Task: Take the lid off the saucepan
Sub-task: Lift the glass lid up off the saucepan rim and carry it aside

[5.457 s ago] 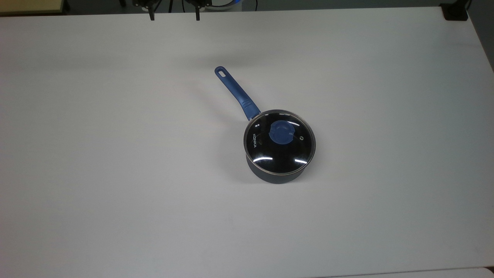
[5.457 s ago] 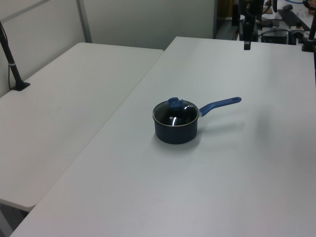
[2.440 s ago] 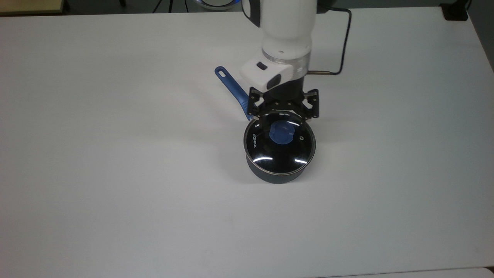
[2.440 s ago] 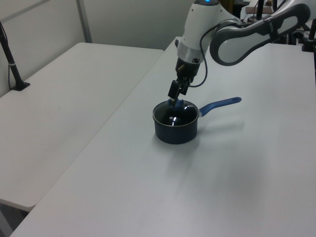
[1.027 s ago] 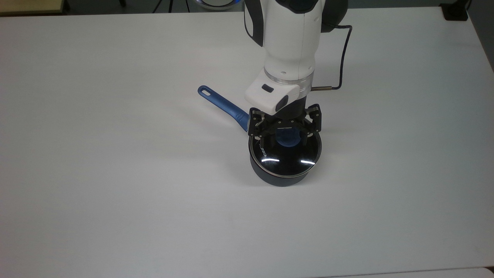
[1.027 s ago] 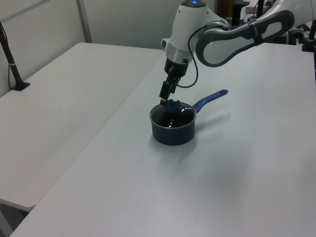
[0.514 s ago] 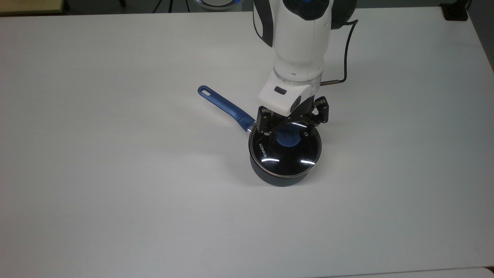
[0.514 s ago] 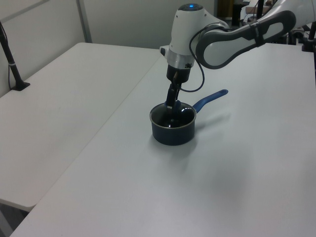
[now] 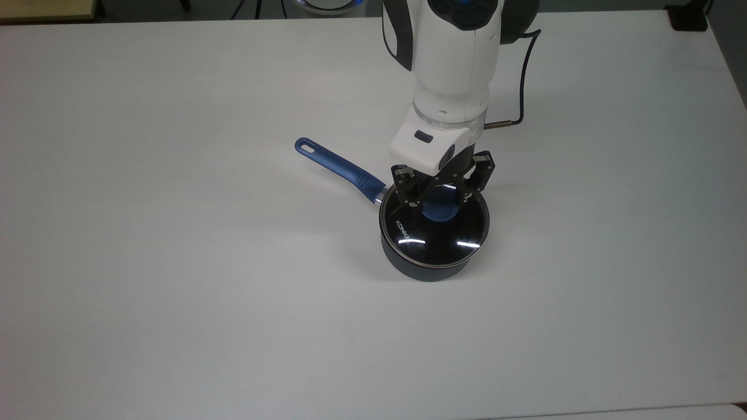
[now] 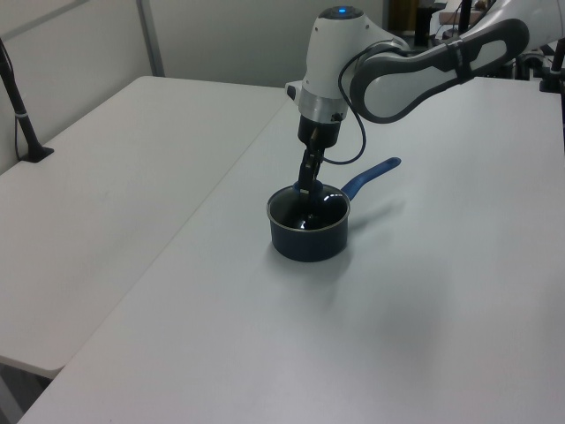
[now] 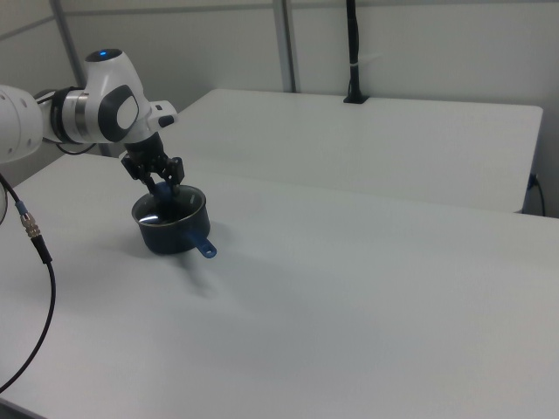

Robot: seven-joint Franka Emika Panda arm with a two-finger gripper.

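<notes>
Black two-finger gripper (image 9: 442, 201) clenched on blue knob of the glass, metal-rimmed lid (image 9: 435, 233); risk: off-centre pull drags the dark, blue-handled saucepan (image 9: 422, 265) across the white table (image 9: 175, 291).

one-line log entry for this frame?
phase: grasping knob | pincer: at blue knob, fingers around it | lid: on saucepan | handle: toward the top view's upper left | table

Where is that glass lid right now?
The lid sits on the saucepan, right of centre in the top view on the white table, with the gripper at its blue knob.
</notes>
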